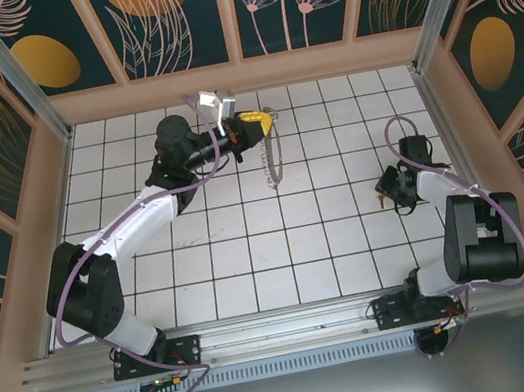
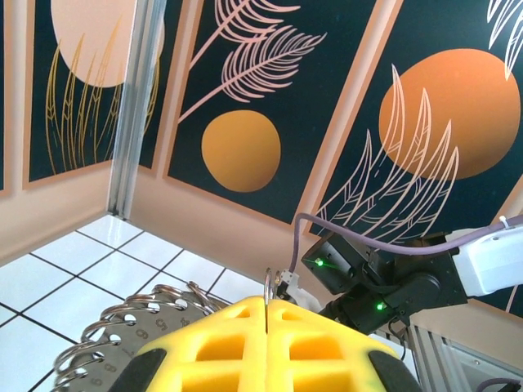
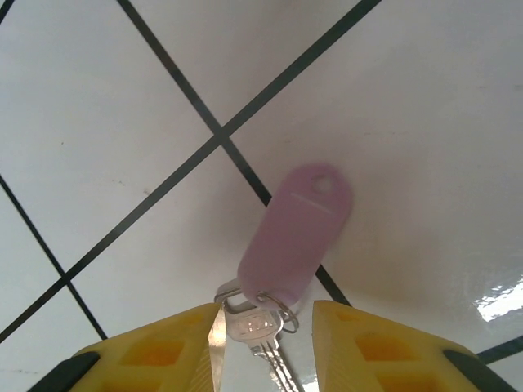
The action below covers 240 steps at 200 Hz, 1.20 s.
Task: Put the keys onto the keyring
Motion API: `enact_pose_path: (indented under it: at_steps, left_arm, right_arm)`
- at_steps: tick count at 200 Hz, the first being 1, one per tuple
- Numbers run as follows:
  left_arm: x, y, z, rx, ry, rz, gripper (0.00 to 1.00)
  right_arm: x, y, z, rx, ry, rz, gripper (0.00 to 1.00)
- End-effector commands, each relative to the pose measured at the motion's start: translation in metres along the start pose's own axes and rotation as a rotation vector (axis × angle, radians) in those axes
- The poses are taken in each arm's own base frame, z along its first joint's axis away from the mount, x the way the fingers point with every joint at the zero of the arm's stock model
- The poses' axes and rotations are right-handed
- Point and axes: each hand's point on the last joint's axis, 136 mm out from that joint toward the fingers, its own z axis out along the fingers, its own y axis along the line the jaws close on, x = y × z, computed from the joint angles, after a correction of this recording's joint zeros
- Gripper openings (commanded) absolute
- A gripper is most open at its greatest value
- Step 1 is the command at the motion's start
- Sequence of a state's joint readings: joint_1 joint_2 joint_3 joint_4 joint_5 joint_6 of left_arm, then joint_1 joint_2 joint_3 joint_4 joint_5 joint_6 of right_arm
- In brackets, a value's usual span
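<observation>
At the far middle of the white-tiled table [image 1: 251, 249], the left tool [image 1: 255, 124] is clenched on the keyring [image 1: 274, 158], a thin pale hoop that shows edge-on from above and runs from the yellow fingers toward the near side. Whether its lower end touches the tiles cannot be told.

In the left wrist view the two yellow fingers [image 2: 221, 343] are pressed together with the thin wire of the hoop pinched in the seam between them. The keyring's fringe of small wire rings [image 2: 110, 331] curves away to the left, and the right arm [image 2: 384, 282] stands in the background against the patterned wall.

Well apart from the hoop, at the right side of the table, the right tool [image 1: 384, 193] points down at the tiles. Its wrist view shows a small silver key [image 3: 255, 327] lying between the parted yellow fingers [image 3: 163, 351], joined by a little ring to a pale purple tag [image 3: 298, 237] that rests flat on a tile across a dark grout line. The fingers do not yet grip the key.
</observation>
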<state>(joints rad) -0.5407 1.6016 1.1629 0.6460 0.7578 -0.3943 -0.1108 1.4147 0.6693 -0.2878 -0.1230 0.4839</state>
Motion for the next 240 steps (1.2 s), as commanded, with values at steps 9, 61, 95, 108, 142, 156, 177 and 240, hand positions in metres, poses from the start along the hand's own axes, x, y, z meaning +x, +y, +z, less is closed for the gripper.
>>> enact_pose_path:
  at_steps: [9,61,95,108,142,156,177,240]
  left_arm:
    - [-0.019,-0.018,-0.004,0.049,-0.051,0.054,0.0]
    - [-0.018,-0.017,-0.003,0.053,-0.049,0.054,0.0]
    - [-0.018,-0.016,-0.003,0.053,-0.049,0.055,0.0]
    - [-0.019,-0.016,-0.003,0.053,-0.05,0.054,0.0]
    - [-0.02,-0.017,-0.002,0.056,-0.052,0.052,0.0]
    - [-0.019,-0.016,-0.002,0.058,-0.052,0.05,0.0]
    - [-0.019,-0.016,-0.002,0.059,-0.052,0.047,0.0]
    - [-0.019,-0.016,-0.001,0.063,-0.053,0.037,0.0]
  right_arm:
    - [0.002,-0.01,0.006,0.032,0.0,0.02,0.34]
    - [0.002,-0.006,0.014,0.012,0.013,0.02,0.31]
    - [0.001,-0.003,0.017,-0.005,0.016,0.02,0.24]
    - [0.001,-0.002,0.018,-0.009,0.018,0.019,0.23]
    - [0.003,-0.001,0.018,-0.017,0.021,0.016,0.18]
    - [0.004,-0.001,0.018,-0.018,0.023,0.016,0.18]
    - [0.005,-0.002,0.017,-0.018,0.02,0.013,0.17]
    - [0.002,-0.003,0.013,-0.015,0.004,0.008,0.21]
